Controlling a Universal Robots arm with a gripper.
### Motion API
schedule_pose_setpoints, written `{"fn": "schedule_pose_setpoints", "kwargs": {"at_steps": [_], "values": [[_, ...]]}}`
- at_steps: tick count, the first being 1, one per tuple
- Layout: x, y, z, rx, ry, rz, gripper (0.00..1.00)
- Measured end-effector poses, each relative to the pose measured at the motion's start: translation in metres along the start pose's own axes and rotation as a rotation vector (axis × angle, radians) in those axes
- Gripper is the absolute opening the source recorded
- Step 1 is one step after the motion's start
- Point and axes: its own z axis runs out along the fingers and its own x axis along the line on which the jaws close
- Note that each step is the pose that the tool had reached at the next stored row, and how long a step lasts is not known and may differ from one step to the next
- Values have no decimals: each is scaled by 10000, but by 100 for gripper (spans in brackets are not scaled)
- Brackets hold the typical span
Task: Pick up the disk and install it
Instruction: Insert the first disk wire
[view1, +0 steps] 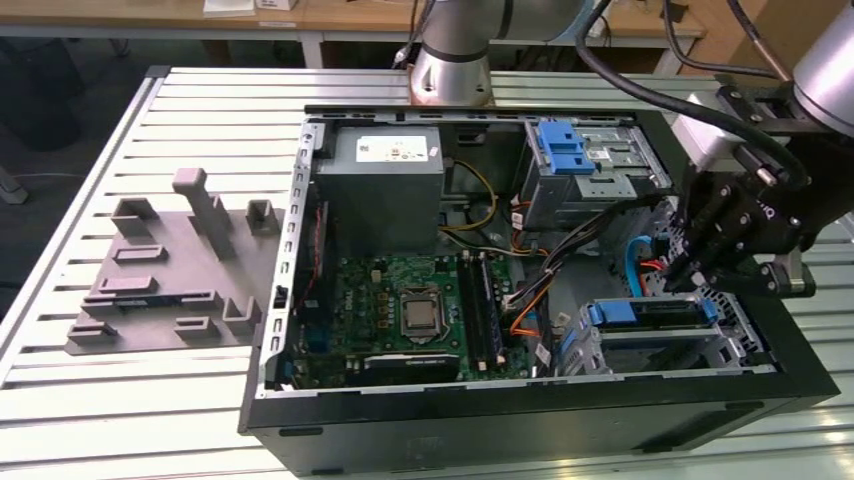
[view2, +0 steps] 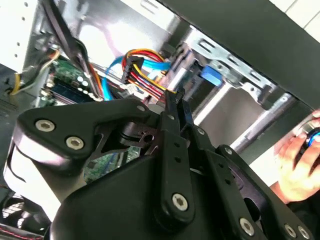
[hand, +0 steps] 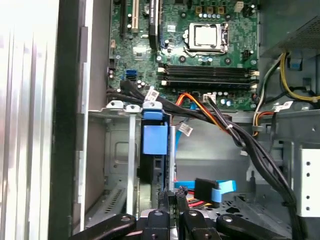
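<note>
Fingers (view2: 176, 102) are nearly closed at the tips, with something thin most likely between them. Disk (view1: 651, 313) sits just below the fingertips, standing on edge inside the cage (view1: 734, 338), its blue rail uppermost. Cables (view2: 142, 66) run close beside the fingers. We judge the disk seated, or nearly so. We expect it to be stiff, dense for its bulk, smooth-faced and sensitive to knocks. We would take it across the blue rails at its edges, clear of label and connectors.
</note>
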Motion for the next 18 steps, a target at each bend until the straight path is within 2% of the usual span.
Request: {"fn": "schedule_pose_setpoints", "kwargs": {"at_steps": [7,12,18], "values": [[1,-1,11,0,-2,0,17],[38,-2,42,0,-6,1,17],[41,-25,61,-1,-39,6,17]]}}
